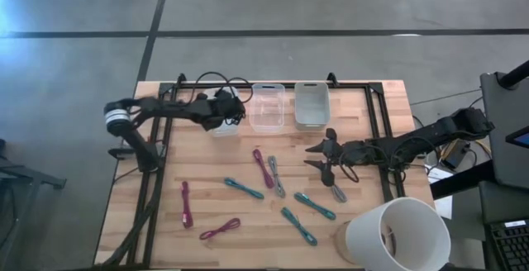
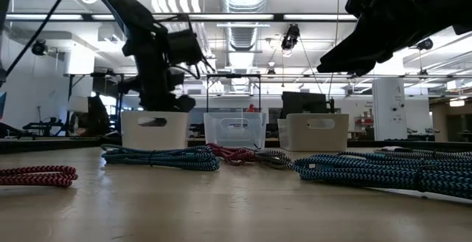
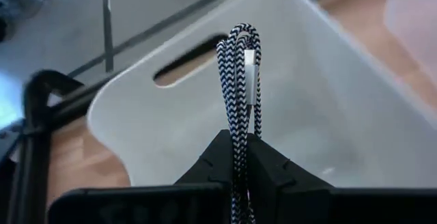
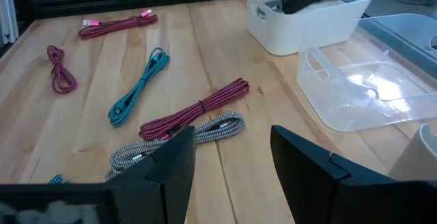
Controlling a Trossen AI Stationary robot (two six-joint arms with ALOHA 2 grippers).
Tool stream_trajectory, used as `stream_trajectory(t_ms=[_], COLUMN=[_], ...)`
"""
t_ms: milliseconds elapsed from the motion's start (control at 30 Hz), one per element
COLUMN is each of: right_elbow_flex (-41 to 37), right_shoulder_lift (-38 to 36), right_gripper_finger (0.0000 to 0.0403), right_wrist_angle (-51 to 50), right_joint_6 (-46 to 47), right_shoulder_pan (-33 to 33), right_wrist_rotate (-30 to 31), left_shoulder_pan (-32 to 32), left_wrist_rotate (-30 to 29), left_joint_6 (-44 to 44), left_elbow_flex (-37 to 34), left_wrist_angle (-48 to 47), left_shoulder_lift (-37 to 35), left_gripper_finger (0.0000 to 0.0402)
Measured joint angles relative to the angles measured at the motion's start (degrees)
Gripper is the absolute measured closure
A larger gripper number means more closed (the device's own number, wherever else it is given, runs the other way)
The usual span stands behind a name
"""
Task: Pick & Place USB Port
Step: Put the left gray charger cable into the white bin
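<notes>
1. One blue-and-white braided cable is clamped between the left gripper's fingers, folded into a bundle whose long axis runs straight out from the fingertips, silver plug lying along it near the far end.
2. That gripper hangs over the white bin at the table's back left; the cable's looped end points into the bin.
3. Right gripper hovers mid-table, fingers spread apart, gripping nothing.
4. Just ahead of it lie a grey cable and a red cable, side by side.
5. Teal cables and more red ones lie scattered on the near half.
6. A clear bin and a grey bin sit beside the white one.
</notes>
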Motion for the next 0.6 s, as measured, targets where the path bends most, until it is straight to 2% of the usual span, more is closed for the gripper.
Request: stream_trajectory(t_ms=[300, 600], right_elbow_flex=[-0.02, -0.02], right_shoulder_lift=[0.00, 0.02], right_gripper_finger=[0.0216, 0.0216], right_wrist_angle=[-0.25, -0.31], right_joint_6=[-0.02, -0.02], right_shoulder_pan=[0.00, 0.00], right_wrist_rotate=[0.00, 0.00], left_shoulder_pan=[1.60, 2.11], left_wrist_rotate=[5.25, 6.68], left_joint_6=[-1.68, -0.07], left_elbow_flex=[0.00, 0.00], left_wrist_angle=[0.30, 0.29], left_shoulder_lift=[3.86, 3.79], left_gripper_finger=[0.0373, 0.0327])
